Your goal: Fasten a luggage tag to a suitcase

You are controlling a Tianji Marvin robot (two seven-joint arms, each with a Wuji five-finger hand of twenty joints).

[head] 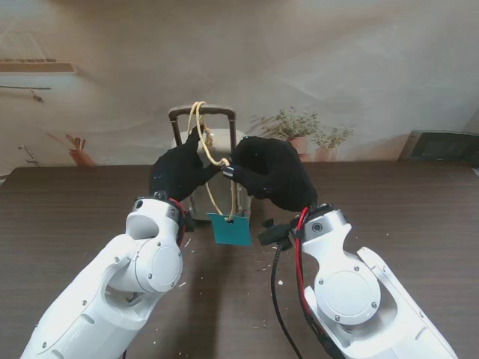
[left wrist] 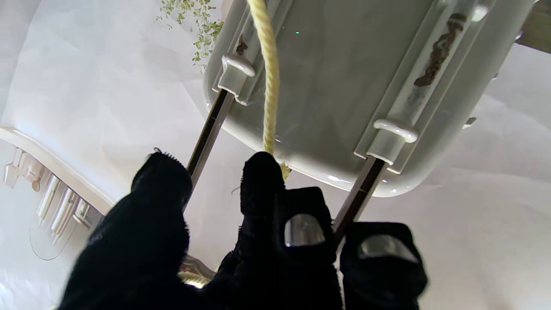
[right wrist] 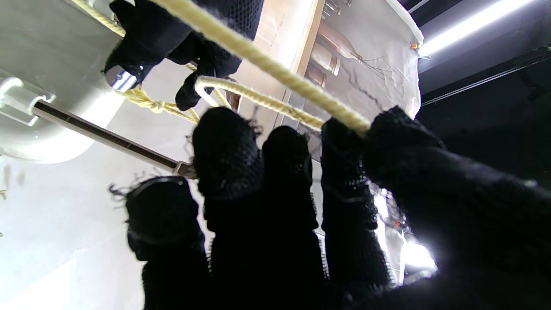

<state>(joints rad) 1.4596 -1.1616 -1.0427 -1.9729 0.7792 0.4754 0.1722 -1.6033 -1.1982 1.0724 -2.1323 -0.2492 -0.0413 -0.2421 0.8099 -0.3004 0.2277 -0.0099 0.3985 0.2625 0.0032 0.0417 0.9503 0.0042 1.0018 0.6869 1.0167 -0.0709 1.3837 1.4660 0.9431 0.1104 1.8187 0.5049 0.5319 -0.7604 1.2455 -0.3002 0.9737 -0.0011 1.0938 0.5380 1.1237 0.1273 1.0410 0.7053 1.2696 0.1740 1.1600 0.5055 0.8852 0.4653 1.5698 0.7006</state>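
Table (head: 67, 202): dark wood-grain top, broad bare room to left and right of the work; small crumbs are seen near the arms.

Suitcase (head: 221, 142): pale hard shell, upright at mid-table, telescopic handle (head: 202, 112) extended.

Right hand (head: 273, 173): clenched on the cord (head: 200, 123), which is pinched between thumb and fingers (right wrist: 344, 150).

Left hand (head: 178, 170): closed on the cord beside the handle rails, fingertips (left wrist: 260, 172) against the strand.

Cord: yellow rope, looped over the handle bar, knotted.

Luggage tag (head: 230, 229): teal card, hung from the cord, nearer to me than the suitcase.

Risk, judged: the suitcase may be tipped if the cord is pulled hard; the loop may slip off if a pinch is loosened. Little room is left between hands and rails.
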